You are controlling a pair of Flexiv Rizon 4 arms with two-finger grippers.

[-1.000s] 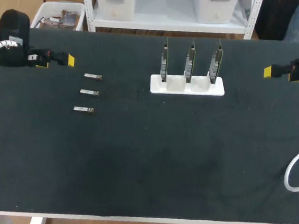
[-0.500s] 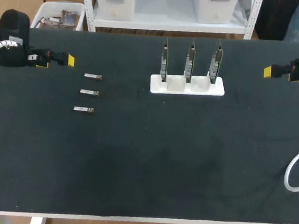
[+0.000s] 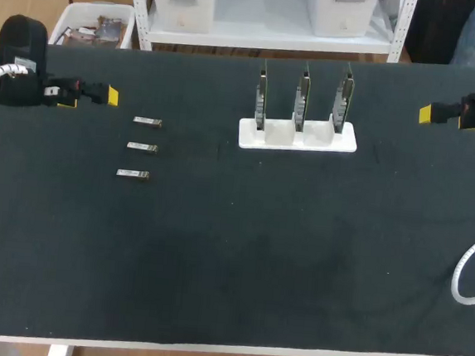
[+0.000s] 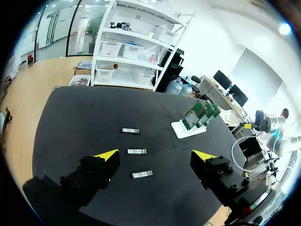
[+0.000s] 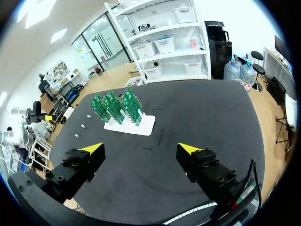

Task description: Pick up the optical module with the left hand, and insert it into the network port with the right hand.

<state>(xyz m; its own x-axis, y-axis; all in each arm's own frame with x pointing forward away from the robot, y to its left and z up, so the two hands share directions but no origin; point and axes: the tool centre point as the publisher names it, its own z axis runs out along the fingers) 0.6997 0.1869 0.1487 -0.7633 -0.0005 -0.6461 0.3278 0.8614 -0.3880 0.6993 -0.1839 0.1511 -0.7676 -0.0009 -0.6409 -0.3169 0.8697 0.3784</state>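
Optical modules (image 3: 142,146) lie untouched on the table (image 3: 230,261); both tools are spread and empty, so the pick-up has not begun.

The left tool (image 4: 155,154) hangs with its yellow tips wide apart and nothing between them. The three modules lie in a row just ahead of and below it, the nearest module (image 4: 142,174) almost under it. Well ahead of both tools, the white stand (image 3: 274,135) holds three green cards (image 3: 301,100) upright; their ports are too small to make out. The right tool (image 5: 141,148) is equally wide open. Next, I judge, the left tool must descend over one module and close on its long sides. Against a second ago neither arm differs. In the head view the farthest module (image 3: 124,120) and the stand's base sit just where they were, and nothing touches them.
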